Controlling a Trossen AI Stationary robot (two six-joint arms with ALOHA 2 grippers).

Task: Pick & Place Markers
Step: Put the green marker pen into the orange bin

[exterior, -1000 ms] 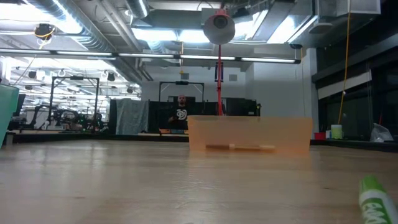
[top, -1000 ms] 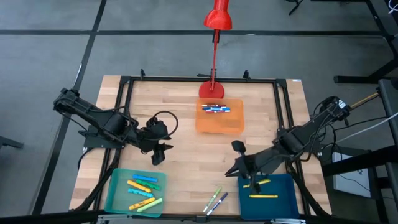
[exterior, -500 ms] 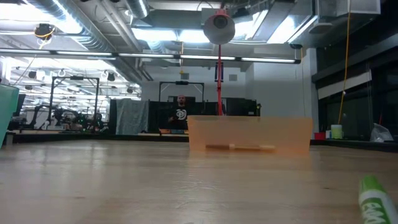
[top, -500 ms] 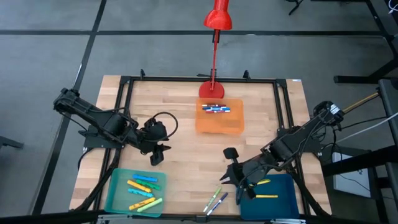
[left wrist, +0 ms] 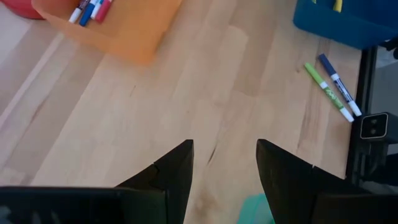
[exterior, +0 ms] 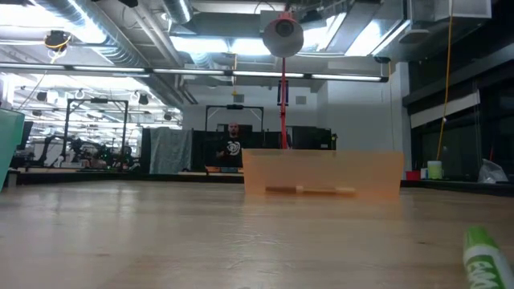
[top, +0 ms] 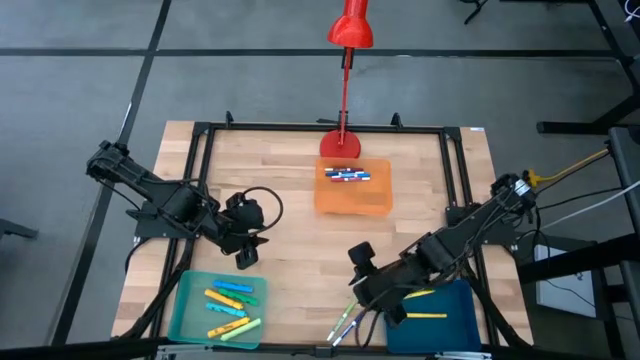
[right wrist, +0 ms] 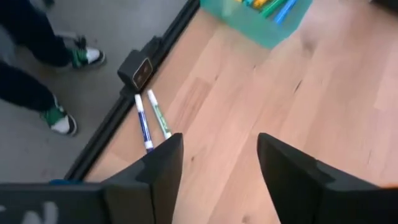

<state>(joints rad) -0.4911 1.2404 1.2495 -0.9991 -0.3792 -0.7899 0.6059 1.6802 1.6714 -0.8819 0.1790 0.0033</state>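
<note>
Our right gripper (top: 362, 287) has just opened, with two yellow markers already lying in the square blue tray (top: 455, 330). Now open and empty, it has swung left of that tray, toward the green marker (top: 345, 316) and blue marker (top: 351, 326) lying loose there, likely next. Our left gripper (top: 244, 262) waits open, far left of the tray.

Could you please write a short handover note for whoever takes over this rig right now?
Left gripper: open, empty, above the table beside the teal tray.
Right gripper: open, empty, close to the loose green marker and blue marker at the table's front edge.
Done: several markers in the teal tray, a few in the orange tray, two yellow markers in the blue tray.
Left: the two loose markers.
</note>
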